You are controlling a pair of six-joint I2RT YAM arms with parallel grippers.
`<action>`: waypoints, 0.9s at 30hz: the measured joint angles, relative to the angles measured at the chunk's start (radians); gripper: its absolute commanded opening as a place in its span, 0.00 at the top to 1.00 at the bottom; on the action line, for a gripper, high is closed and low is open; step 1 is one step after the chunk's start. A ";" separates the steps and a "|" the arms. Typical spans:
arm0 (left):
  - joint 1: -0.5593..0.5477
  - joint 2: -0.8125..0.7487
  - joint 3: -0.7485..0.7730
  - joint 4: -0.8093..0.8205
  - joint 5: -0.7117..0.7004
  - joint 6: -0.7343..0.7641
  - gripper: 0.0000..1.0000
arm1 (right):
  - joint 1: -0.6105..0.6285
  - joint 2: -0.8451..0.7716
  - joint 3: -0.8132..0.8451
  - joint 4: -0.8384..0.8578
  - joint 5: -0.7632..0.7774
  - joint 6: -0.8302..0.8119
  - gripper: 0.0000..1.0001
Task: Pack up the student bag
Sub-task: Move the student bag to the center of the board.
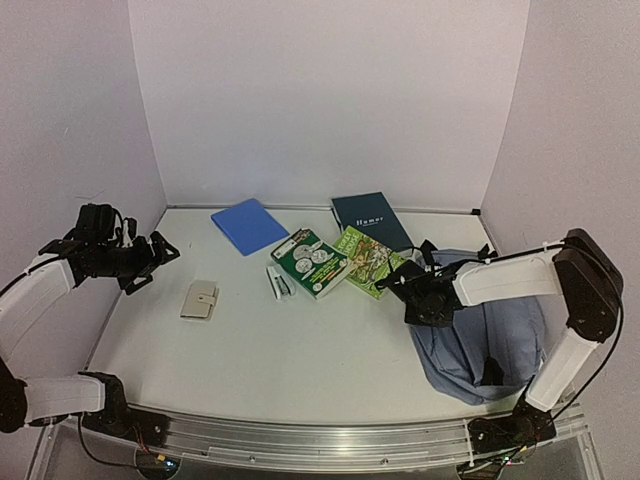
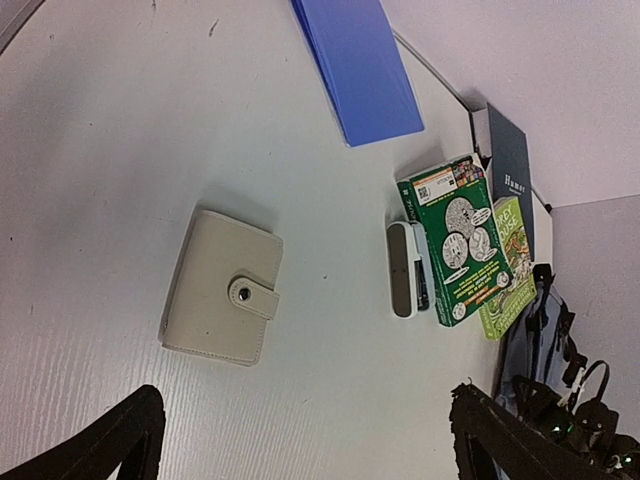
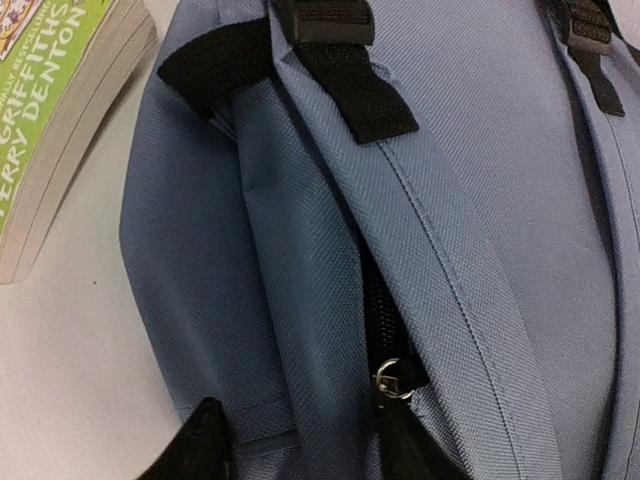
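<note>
The slate-blue student bag (image 1: 490, 335) lies flat at the right of the table, its zipper closed. My right gripper (image 1: 412, 298) is low over the bag's left top corner. In the right wrist view the bag (image 3: 480, 200) fills most of the frame. The right gripper (image 3: 305, 445) is open, its fingertips (image 3: 205, 440) straddling a flat strip of fabric beside the black zipper, with the metal zipper ring (image 3: 390, 380) at the right finger. My left gripper (image 1: 160, 258) is open and empty, raised at the far left. In its own view the left gripper (image 2: 305, 440) is wide open above bare table.
A beige snap wallet (image 1: 200, 299) (image 2: 222, 288) lies nearest the left gripper. A blue notebook (image 1: 249, 225), a dark navy book (image 1: 370, 220), a green coin book (image 1: 311, 262), a lime-green paperback (image 1: 368, 261) (image 3: 40, 110) and a small white stapler-like item (image 1: 278, 282) lie mid-table.
</note>
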 measured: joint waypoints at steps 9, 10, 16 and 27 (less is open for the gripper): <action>0.000 -0.021 0.000 -0.007 -0.002 0.004 0.00 | 0.007 -0.127 -0.016 0.012 0.033 -0.053 1.00; 0.000 -0.023 0.000 -0.009 -0.003 0.005 0.00 | 0.012 -0.173 -0.024 0.013 0.029 -0.077 1.00; 0.000 -0.040 0.000 -0.009 -0.003 0.023 0.00 | 0.095 -0.452 -0.030 0.057 -0.001 -0.250 1.00; 0.000 -0.062 0.000 -0.007 0.038 0.072 0.00 | 0.431 -0.372 0.004 0.173 -0.190 -0.508 0.98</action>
